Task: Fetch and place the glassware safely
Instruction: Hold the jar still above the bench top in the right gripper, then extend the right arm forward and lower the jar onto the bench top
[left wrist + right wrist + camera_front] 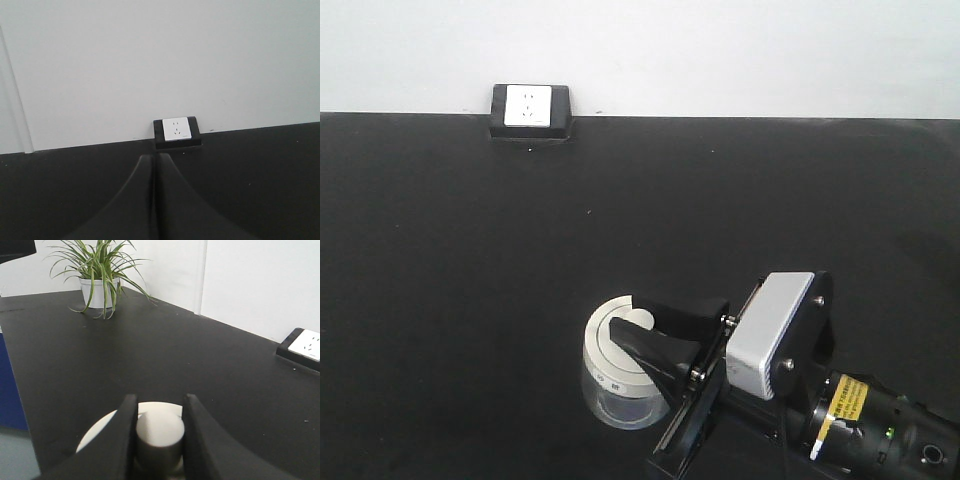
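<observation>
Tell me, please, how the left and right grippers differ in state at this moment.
The left gripper has its jaws pressed together on nothing, while the right gripper has its jaws closed on the knob of the glass jar. The left gripper points across the table towards the socket box; the right gripper sits directly over the jar. Both have dark, tapered jaws.
</observation>
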Available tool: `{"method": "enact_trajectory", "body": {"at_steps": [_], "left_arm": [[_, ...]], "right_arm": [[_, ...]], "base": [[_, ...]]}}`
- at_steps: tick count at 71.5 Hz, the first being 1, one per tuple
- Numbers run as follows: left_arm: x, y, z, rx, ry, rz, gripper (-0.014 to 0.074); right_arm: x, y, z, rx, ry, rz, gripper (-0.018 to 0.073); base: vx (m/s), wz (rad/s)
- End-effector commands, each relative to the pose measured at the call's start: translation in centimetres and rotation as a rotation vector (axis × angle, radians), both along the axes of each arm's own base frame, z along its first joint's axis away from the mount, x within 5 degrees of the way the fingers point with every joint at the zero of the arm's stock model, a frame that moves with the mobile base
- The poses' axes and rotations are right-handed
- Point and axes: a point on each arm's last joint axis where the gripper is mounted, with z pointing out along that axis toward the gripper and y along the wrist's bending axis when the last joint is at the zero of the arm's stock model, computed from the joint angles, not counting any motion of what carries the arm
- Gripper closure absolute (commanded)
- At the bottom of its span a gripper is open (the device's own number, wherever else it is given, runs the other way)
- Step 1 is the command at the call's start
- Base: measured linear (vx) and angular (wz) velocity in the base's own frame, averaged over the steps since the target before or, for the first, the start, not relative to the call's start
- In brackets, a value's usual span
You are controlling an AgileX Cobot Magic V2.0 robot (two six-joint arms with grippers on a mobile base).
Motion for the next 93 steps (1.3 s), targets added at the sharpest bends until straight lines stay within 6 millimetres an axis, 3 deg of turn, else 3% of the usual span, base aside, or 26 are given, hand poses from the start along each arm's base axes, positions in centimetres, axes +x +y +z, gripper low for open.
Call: {"method": "enact_trajectory", "body": {"at_steps": [1, 67, 93], "left_arm": [[0.0, 0.0, 1.4, -0.014, -0.089, -0.003, 0.0603], [0.0, 0.0, 1.4, -0.014, -0.089, -0.003, 0.0603], [0.0, 0.0, 1.4, -0.014, -0.089, -0.003, 0.0603]], "right_arm": [[-0.2, 0.1, 2.5, 0.131, -0.098, 0.017, 0.0562], [-0.1, 0.1, 2.5, 0.14, -0.096, 0.013, 0.0563], [1.3, -0.2, 1.9, 0.118, -0.095, -0.112, 0.056]], "base": [[0.0, 0.0], [0.0, 0.0], [0.0, 0.0]]}}
